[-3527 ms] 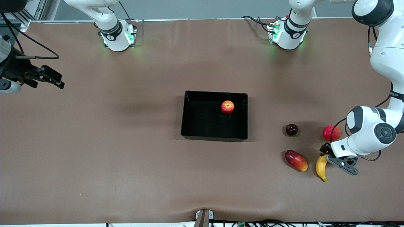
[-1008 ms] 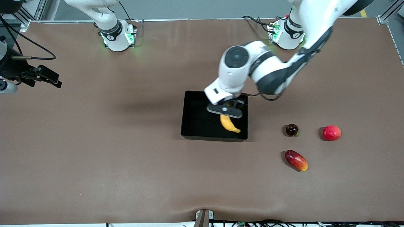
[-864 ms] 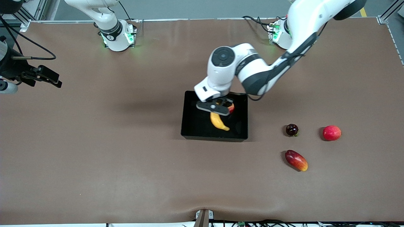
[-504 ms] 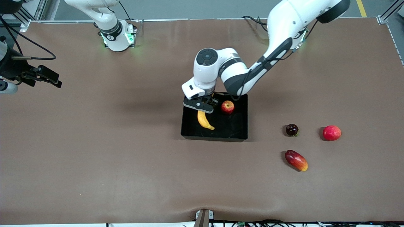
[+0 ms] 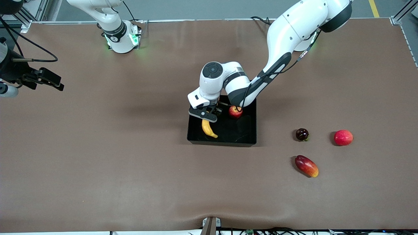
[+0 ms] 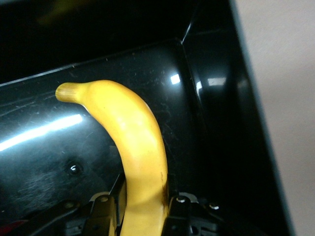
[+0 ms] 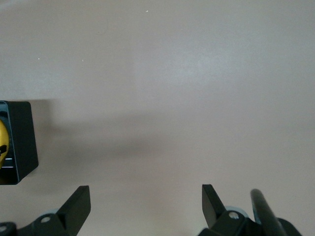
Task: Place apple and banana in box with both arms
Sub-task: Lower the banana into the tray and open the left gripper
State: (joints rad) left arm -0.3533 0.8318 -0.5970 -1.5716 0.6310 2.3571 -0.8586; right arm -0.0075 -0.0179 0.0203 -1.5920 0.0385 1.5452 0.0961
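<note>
Over box, left pincer clamping banana

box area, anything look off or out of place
Nothing stands out. The apple sits in the box, the left hand holds the banana low inside it, and the right hand waits open at the right arm's end.

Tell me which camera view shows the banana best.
The left wrist view: the banana fills it, clamped between the left gripper's fingers over the box floor. The front view shows it small, partly hidden under the gripper. The right wrist view catches only a yellow sliver at its edge.
</note>
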